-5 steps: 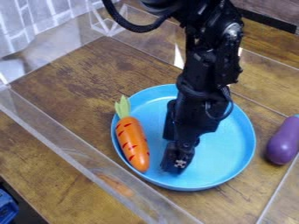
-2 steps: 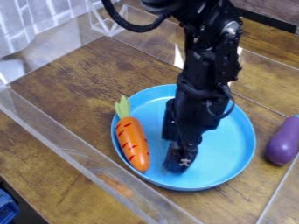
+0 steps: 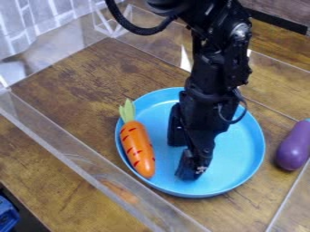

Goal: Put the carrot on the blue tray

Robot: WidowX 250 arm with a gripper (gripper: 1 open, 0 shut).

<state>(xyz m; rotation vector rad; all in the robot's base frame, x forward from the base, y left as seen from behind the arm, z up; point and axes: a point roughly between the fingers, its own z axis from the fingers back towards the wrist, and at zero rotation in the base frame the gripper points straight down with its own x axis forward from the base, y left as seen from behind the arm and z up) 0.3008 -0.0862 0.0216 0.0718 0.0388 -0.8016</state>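
The orange carrot [image 3: 137, 148] with its green top lies on the left part of the blue tray [image 3: 241, 142], tip pointing toward the camera. My black gripper [image 3: 191, 169] points straight down over the tray's front middle, just right of the carrot and apart from it. Its fingers stand open with nothing between them. The arm hides part of the tray's centre.
A purple eggplant toy [image 3: 293, 145] lies on the wooden table at the right edge, beside the tray. A clear plastic wall [image 3: 72, 154] runs along the front and left of the table.
The gripper has rolled a little about its vertical axis while staying over the same spot on the tray. The carrot has not moved.
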